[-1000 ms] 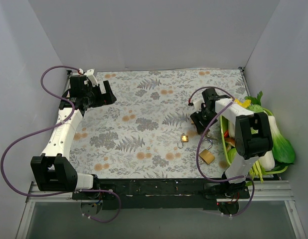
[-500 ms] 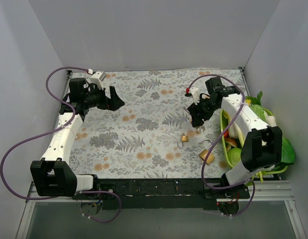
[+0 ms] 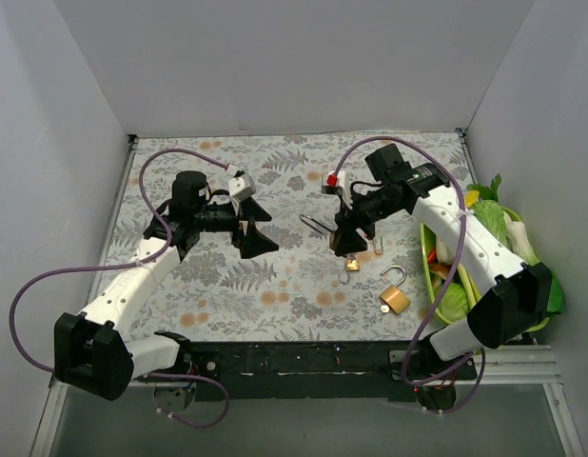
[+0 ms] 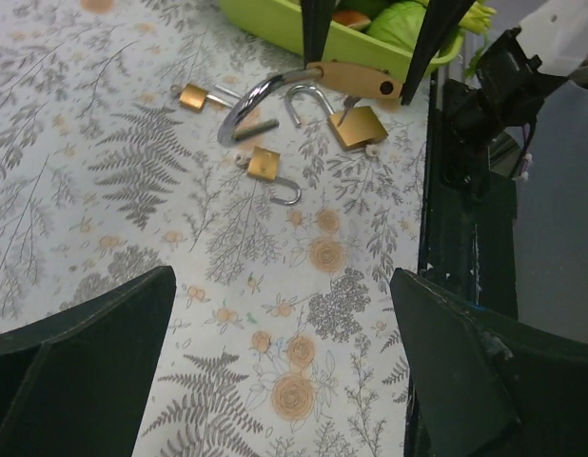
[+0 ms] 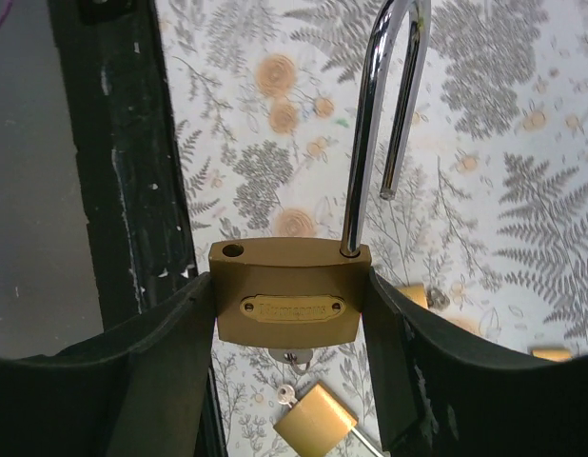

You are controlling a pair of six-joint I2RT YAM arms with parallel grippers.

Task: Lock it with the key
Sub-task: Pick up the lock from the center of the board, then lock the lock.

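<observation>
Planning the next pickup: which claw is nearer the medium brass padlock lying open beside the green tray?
Right. The right claw, gripping a large brass padlock, hangs just left of and beyond the medium brass padlock; the open left claw is much farther left.

The left hand (image 3: pixel 262 228) has swung from the ten o'clock corner of the worktop (image 3: pixel 275 305) in toward the middle. The right hand (image 3: pixel 345 238), carrying the large brass padlock (image 5: pixel 288 305), has shifted toward nine o'clock, away from the green tray (image 4: pixel 261 21). Its arm now reaches out rather than folding over that tray.
</observation>
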